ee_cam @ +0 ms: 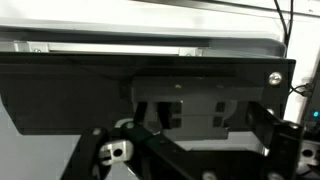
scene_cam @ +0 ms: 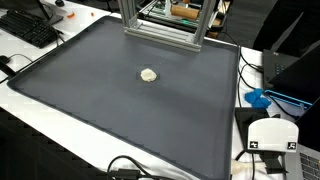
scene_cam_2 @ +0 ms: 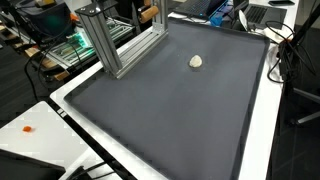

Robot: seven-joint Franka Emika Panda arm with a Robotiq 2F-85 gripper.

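In the wrist view, the gripper [ee_cam: 195, 158] fills the lower edge, very close to the lens. Only its dark linkages and two metal joints are visible, so I cannot tell if the fingers are spread or pressed together. Nothing is seen between them. Just behind the gripper, a wide black panel [ee_cam: 150, 95] crosses the picture, with a pale surface above it.

In both exterior views, a large dark mat [scene_cam: 100, 105] [scene_cam_2: 170, 120] covers most of a white table [scene_cam: 40, 125]. One small pale lump [scene_cam: 149, 75] [scene_cam_2: 196, 62] lies alone on the mat, in its farther half, apart from every edge. The lump does not appear in the wrist view and the gripper does not appear in the exterior views, so how the lump lies relative to the gripper cannot be told.

Farther back, an aluminium frame [scene_cam: 165, 30] [scene_cam_2: 115, 45] stands on the far border of the mat, well apart from the lump. In an exterior view, a black keyboard [scene_cam: 30, 28] rests beyond the mat's corner, and a blue object [scene_cam: 262, 98] lies beside its other edge.
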